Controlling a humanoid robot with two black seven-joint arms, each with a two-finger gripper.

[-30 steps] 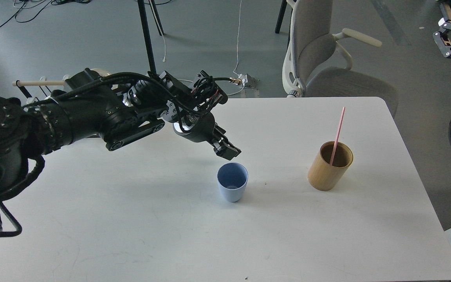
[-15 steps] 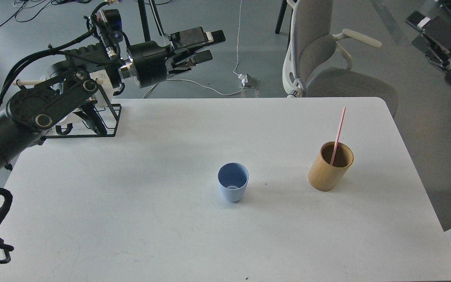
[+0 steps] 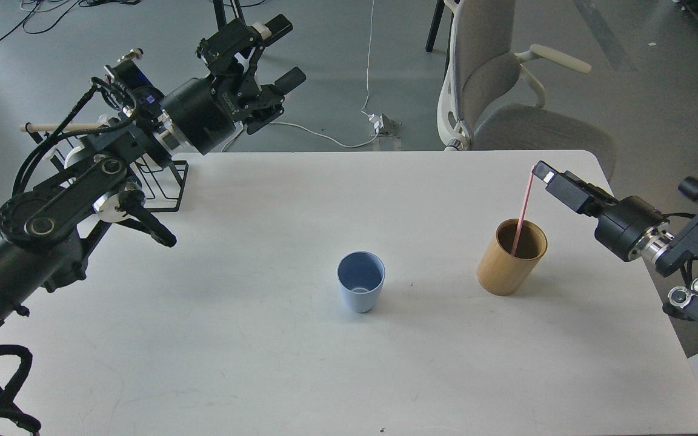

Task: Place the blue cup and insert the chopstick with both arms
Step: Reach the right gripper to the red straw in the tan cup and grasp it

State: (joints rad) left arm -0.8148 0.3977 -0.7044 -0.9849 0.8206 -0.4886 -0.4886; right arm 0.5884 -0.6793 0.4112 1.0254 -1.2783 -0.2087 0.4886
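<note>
- Blue cup [image 3: 360,281] upright at table [image 3: 203,339] centre; chopstick [image 3: 524,207] in holder [image 3: 511,257] at 3 o'clock
- Left gripper [image 3: 279,51] fingers apart, empty, at 11 o'clock
- Right gripper [image 3: 544,172] at chopstick's tip; grip indiscernible, arm cut off

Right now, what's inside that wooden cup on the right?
A single pink chopstick stands in the bamboo cup, leaning against its rim, with the right gripper at its top end. The cup's wall hides the chopstick's lower end and the cup's bottom.
</note>
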